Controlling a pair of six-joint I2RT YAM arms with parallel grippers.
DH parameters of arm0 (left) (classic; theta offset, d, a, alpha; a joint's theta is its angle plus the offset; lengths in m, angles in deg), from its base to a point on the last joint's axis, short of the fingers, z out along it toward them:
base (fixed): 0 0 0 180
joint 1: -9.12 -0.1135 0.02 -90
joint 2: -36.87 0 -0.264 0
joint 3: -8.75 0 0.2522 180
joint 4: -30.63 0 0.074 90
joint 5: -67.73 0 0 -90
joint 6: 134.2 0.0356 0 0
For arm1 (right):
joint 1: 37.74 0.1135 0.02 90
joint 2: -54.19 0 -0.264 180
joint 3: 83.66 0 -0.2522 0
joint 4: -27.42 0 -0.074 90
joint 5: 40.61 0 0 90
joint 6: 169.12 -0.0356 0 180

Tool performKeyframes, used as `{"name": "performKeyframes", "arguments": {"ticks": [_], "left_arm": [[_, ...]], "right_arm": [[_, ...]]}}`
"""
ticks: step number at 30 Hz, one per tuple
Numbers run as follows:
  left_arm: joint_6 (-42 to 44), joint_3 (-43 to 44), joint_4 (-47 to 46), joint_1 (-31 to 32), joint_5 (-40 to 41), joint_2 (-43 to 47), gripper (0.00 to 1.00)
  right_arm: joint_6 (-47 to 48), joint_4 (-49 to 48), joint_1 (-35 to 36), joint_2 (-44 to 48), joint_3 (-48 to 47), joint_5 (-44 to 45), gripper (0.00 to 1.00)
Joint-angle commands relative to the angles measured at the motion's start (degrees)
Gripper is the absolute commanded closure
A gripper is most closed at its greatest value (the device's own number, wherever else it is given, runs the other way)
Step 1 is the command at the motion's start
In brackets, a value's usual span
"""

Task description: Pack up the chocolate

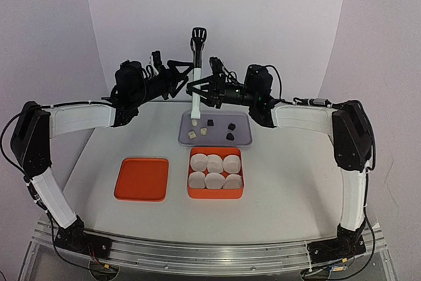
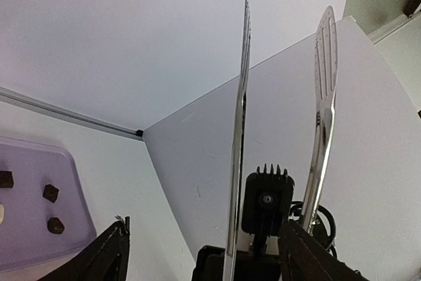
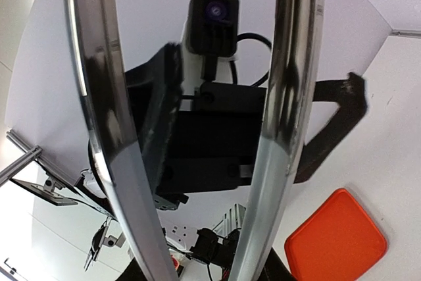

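Legend: my right claw (image 1: 201, 89) pinches upright tongs (image 1: 195, 106); my left claw (image 1: 187, 76) stands spread beside them. The chocolate (image 1: 212, 122) lies on the tray (image 1: 242, 138) directly below, centre frame, nearer my right claw.

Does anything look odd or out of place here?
Only the tongs: they stand upright above the lavender tray rather than lying on the table. Nothing looks spilled or damaged.
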Motion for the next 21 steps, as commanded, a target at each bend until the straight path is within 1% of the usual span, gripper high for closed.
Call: {"name": "performKeyframes", "arguments": {"ticks": [1, 2, 3, 6, 8, 9, 10, 11, 12, 14, 17, 21], "left_arm": [[6.2, -2.3, 3.4, 0.1, 3.9, 8.3, 0.08], [7.2, -2.9, 4.5, 0.0, 4.8, 9.4, 0.02], [8.5, -3.4, 6.3, 0.0, 6.1, 10.7, 0.01], [13.1, -4.3, 15.3, 0.1, 13.3, 14.8, 0.0], [16.8, -4.7, 21.8, 0.1, 19.3, 17.2, 0.0], [18.1, -4.9, 25.1, 0.1, 22.3, 18.4, 0.0], [19.2, -5.2, 27.6, 0.1, 24.6, 19.2, 0.0], [20.0, -5.6, 30.8, 0.1, 27.0, 20.4, 0.0], [20.6, -6.2, 33.0, 0.1, 29.1, 21.2, 0.0], [21.3, -7.4, 36.0, 0.1, 32.8, 22.2, 0.0], [21.8, -8.1, 39.6, 0.1, 36.3, 22.6, 0.0], [21.7, -7.7, 42.2, 0.1, 38.8, 20.8, 0.0]], "right_arm": [[0.6, -2.3, -3.2, 6.9, 3.6, 0.6, 0.67], [0.4, -1.7, -4.2, 7.4, 4.7, 0.4, 0.67], [0.2, -0.9, -5.0, 7.9, 5.5, 0.2, 0.68], [1.7, 5.7, -8.3, 9.9, 7.5, -1.2, 0.69], [7.6, 19.2, -10.4, 11.6, 8.2, -0.9, 0.7], [12.1, 27.5, -11.1, 12.6, 7.9, 0.4, 0.7], [19.0, 39.5, -11.6, 13.5, 6.7, 3.4, 0.7], [27.1, 52.3, -11.7, 14.2, 4.6, 9.3, 0.7], [33.0, 61.5, -11.7, 14.6, 2.9, 14.7, 0.7], [40.7, 74.7, -11.9, 14.4, -0.2, 25.4, 0.7], [47.7, 87.5, -12.1, 12.5, -4.5, 35.1, 0.69], [51.1, 97.0, -12.2, 9.2, -8.7, 40.8, 0.68]]}}
